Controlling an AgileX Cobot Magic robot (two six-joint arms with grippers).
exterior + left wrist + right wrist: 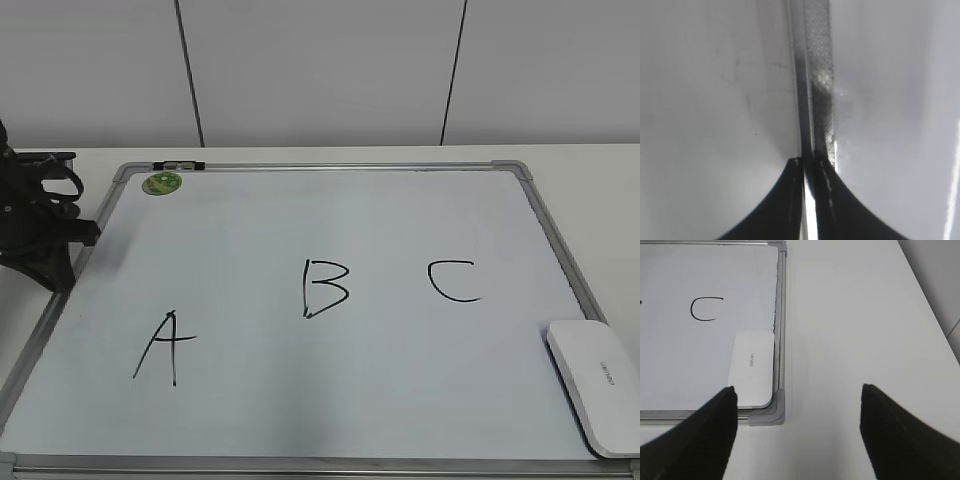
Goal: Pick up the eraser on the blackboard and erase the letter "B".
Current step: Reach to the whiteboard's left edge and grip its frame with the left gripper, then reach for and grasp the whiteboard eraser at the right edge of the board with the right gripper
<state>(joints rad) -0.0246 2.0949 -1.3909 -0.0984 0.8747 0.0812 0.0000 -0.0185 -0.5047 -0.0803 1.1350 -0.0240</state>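
Observation:
The blackboard [400, 220] lies flat on the table with a black "A" [165, 347], the letter "B" [325, 288] in the middle and a "C" [455, 281]. The white eraser [595, 385] lies on the board's near right corner, against the frame. In the right wrist view the eraser [752, 367] is just ahead and left of my right gripper [797, 392], which is open, empty and held above the table beside the board's corner. My left gripper [85, 233] is shut at the board's left frame [815, 75], with its tips [807, 161] over the metal strip.
A small green round magnet [161, 183] sits at the board's far left corner, next to a black clip [178, 165] on the frame. White table [865, 315] lies to the right of the board. A pale wall [320, 60] stands behind.

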